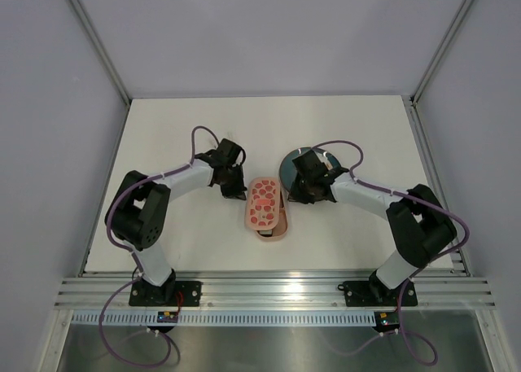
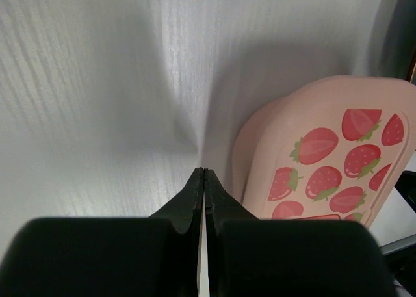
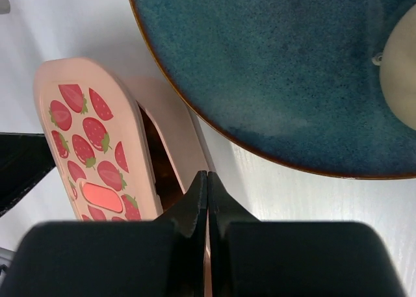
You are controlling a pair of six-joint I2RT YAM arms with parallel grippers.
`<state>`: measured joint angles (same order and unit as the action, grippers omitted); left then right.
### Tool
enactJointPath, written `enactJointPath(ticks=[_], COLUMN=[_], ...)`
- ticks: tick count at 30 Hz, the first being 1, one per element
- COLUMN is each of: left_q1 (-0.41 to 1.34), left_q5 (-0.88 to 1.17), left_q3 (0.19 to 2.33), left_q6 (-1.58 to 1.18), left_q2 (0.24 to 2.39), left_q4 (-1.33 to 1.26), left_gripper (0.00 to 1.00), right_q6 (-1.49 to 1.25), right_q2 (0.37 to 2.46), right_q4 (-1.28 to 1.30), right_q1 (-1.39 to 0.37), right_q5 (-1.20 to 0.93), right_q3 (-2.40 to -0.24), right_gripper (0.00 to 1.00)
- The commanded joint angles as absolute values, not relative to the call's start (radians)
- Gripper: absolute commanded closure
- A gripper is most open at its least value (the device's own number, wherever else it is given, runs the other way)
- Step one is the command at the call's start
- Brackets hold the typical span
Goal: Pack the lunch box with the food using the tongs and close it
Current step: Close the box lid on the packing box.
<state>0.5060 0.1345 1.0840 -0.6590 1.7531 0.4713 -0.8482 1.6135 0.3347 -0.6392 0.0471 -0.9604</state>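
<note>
No text, label, brand or number can be read in any view; the lunch box lid (image 3: 91,147), just left of the right hand (image 3: 207,180), carries only printed strawberries and a plain red oval patch with no legible lettering; the small coloured tag (image 1: 169,315) at the left arm's base is too small to read.

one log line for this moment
left gripper: shut, empty | right gripper: shut, empty | lid: askew on lunch box, gap showing
</note>
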Motion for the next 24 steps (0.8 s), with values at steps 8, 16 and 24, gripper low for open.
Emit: enactJointPath(ticks=[8,16,24], left_q1=[0.54,0.569,0.584], left_q5=[0.137,0.135,0.129], left_q3=[1.117,1.112,1.089], left_q6=[-0.634,-0.64,-0.647], left_q2=[1.767,1.737,1.701], left_q4=[0.448,0.468,0.48], left_gripper=[1.0,1.0,1.0], right_q6=[-0.831,-0.842,-0.845], right_q2=[1.687,1.721,1.727], right_q4=[0.296,0.279,0.268], right_q1=[-0.643,-0.658,-0.66], right_q5=[-0.02,-0.034,-0.04], right_q3=[-1.032,-1.045,-1.046], right_gripper=[1.0,1.0,1.0])
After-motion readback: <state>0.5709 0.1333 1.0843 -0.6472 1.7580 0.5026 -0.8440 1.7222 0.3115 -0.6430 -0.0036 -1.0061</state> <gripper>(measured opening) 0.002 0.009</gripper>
